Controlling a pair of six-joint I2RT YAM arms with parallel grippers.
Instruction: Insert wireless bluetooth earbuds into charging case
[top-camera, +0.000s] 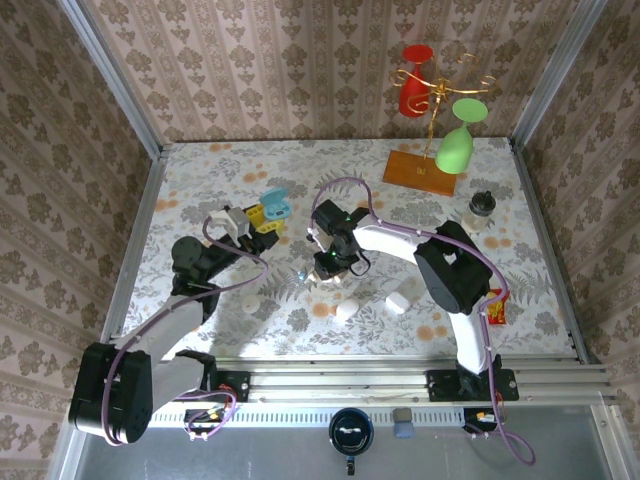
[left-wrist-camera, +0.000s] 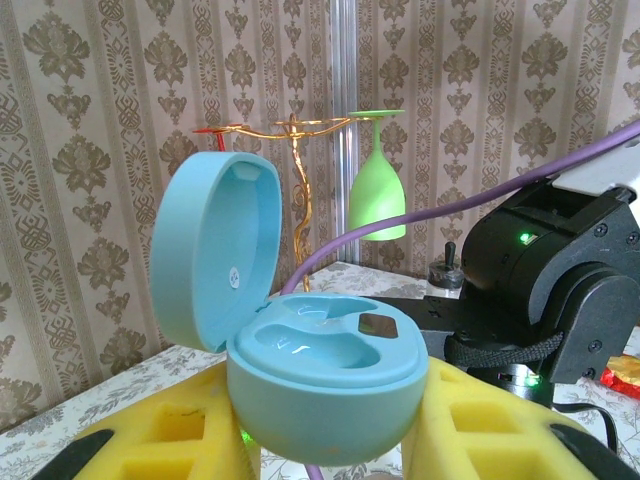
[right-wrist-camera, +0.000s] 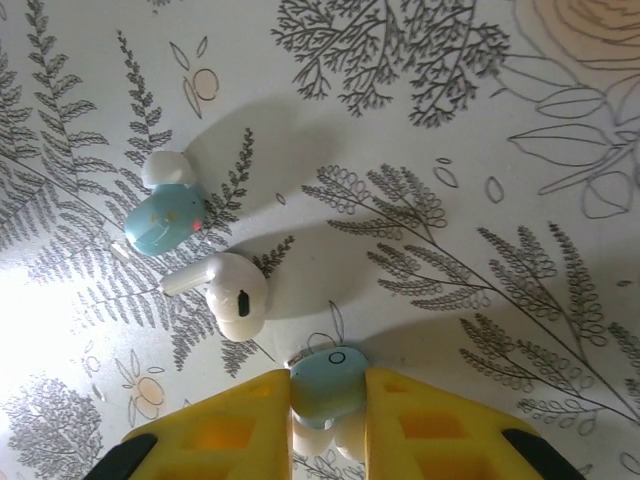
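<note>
Top view, left gripper (top-camera: 262, 216): was raised over the left-centre of the table and clamped on the blue charging case (top-camera: 273, 203).
Top view, right gripper (top-camera: 326, 268): was down at mid-table with its tips at the floral tabletop (top-camera: 240, 170); the gap between the fingers could not be read from this view.
Top view, white oval cases (top-camera: 346, 311): three lay closed near the front edge, apart from each other.
Top view, glass rack (top-camera: 432, 115): stood far right on a wooden base (top-camera: 420, 172), with a red glass (top-camera: 413, 93) and a green glass (top-camera: 455, 150) hung upside down.
Top view, red packet (top-camera: 497, 308): lay at the right edge, just beside the right arm (top-camera: 450, 265).
Left wrist view, case: was squeezed between the left gripper's fingers (left-wrist-camera: 480, 420); the lid (left-wrist-camera: 215, 260) was swung up and open at left, and two moulded wells faced up.
Left wrist view, background: the right arm's black body was just behind the case at right, with the green glass hanging beyond.
Right wrist view, right gripper's fingers (right-wrist-camera: 225, 430): were closed onto the pinched earbud (right-wrist-camera: 330, 378), which was light blue, touched both pads and sat right at the tabletop.
Right wrist view, loose blue earbud (right-wrist-camera: 165, 218): lay on the table up-left, with its white tip at the top.
Right wrist view, white earbud (right-wrist-camera: 238, 298): lay between the other two with its stem pointing left, near both but touching neither.
</note>
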